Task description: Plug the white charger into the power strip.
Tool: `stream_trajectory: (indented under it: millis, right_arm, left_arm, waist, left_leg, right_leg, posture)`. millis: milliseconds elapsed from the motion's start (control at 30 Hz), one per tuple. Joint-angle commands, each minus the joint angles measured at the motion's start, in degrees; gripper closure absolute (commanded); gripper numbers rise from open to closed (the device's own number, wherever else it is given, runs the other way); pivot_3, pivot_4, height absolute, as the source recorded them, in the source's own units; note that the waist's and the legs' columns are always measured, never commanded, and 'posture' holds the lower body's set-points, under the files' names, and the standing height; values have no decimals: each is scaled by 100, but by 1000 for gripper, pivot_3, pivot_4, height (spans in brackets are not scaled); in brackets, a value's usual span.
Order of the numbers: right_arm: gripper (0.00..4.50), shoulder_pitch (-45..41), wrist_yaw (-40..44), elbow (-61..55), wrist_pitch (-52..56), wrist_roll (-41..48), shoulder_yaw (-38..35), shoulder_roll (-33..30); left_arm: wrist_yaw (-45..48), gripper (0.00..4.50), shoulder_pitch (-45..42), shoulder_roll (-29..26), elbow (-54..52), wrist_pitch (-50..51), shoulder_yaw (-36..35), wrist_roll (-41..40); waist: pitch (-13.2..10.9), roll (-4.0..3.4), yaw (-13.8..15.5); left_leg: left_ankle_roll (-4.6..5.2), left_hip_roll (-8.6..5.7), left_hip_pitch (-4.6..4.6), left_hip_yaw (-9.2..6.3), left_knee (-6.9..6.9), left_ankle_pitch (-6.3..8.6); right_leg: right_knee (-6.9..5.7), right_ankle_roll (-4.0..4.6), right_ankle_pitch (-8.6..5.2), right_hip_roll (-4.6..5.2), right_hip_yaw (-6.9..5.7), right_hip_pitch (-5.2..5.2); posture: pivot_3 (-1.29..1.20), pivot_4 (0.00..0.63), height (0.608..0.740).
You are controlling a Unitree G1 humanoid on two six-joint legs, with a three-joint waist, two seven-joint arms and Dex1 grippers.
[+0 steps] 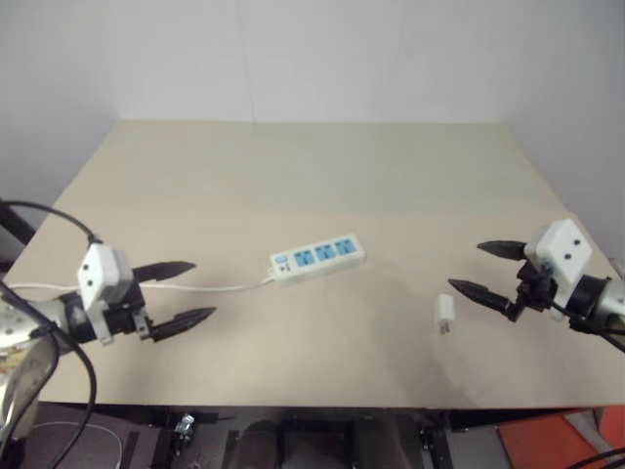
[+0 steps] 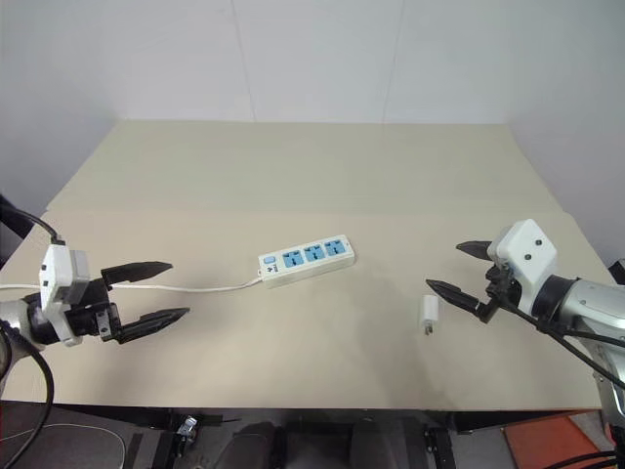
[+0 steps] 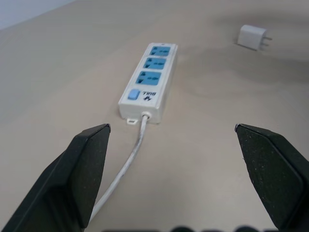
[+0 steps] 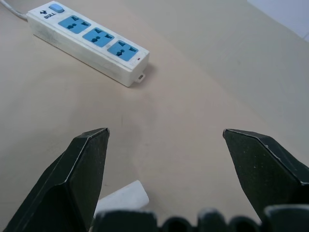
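Rounded white charger; boxy strip

A broad, pale beige rectangular tabletop meets plain white walls; an orange object sits below its near right corner.
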State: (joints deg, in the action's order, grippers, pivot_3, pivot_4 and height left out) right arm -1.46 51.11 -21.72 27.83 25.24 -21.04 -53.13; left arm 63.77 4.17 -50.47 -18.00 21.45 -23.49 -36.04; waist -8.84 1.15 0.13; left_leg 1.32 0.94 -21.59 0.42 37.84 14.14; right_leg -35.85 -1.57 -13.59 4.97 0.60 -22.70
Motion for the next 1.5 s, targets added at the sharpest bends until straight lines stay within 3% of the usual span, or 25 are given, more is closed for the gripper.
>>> stream_trajectory:
  millis: [33, 267, 367, 500, 633, 900, 1500]
  right_arm:
    - [56, -9, -26, -175, -115, -12, -150, -38]
    - [56, 20, 14, -211, -134, -3, -166, -36]
    - [56, -16, 19, -192, -156, -20, -120, -37]
    - [56, -88, 4, -183, -182, -33, -30, -12]
    - [56, -96, -39, -214, -191, -69, 16, 5]
    - [56, 88, -163, -453, -123, -29, -66, 110]
    - [56, 219, -328, -723, 16, 53, -205, 101]
  left_arm:
    - [74, 0, -129, -31, 42, -133, -8, 19]
    - [120, 0, -127, -2, 88, -174, 26, 47]
    - [-159, 0, -268, -51, 216, -120, 293, 421]
    - [-423, 0, -995, 55, 827, 314, 853, 623]
    - [-227, 0, -1968, 11, 1773, 114, 1804, 1380]
    - [125, 0, -3452, 803, 3505, -544, 2931, 2220]
    - [687, 0, -4221, 2159, 4981, -1981, 2942, 2219]
  waist:
    - [0, 0, 0]
    - [-1, 1, 0]
    - [-1, 1, 1]
    - [-1, 1, 33]
    - [-2, 3, 51]
    - [-3, 6, 43]
    - [-7, 12, 31]
  left_leg:
    - [0, 0, 0, 0, 0, 0]
    - [0, 0, -2, 1, 0, 0]
    - [0, 1, -1, 2, 0, 0]
    - [0, -1, 3, 4, 0, 0]
    - [0, -6, -3, 4, 0, 0]
    - [1, -11, -44, 7, 2, 0]
    - [2, -12, -46, 5, 10, -1]
  right_leg:
    - [0, 0, 0, 0, 0, 0]
    - [0, 0, 0, 0, 2, -2]
    - [0, 0, 0, 0, 2, -2]
    - [-1, -16, -9, -1, 1, 1]
    - [0, -7, -2, -1, 0, -2]
    - [-3, -7, 5, -1, 4, -38]
    - [-10, -13, 8, -1, 5, -40]
  posture:
    - [0, 150, 740]
    - [0, 150, 740]
    - [0, 150, 740]
    - [0, 150, 740]
    - [0, 150, 740]
    - [0, 150, 740]
    - [0, 150, 740]
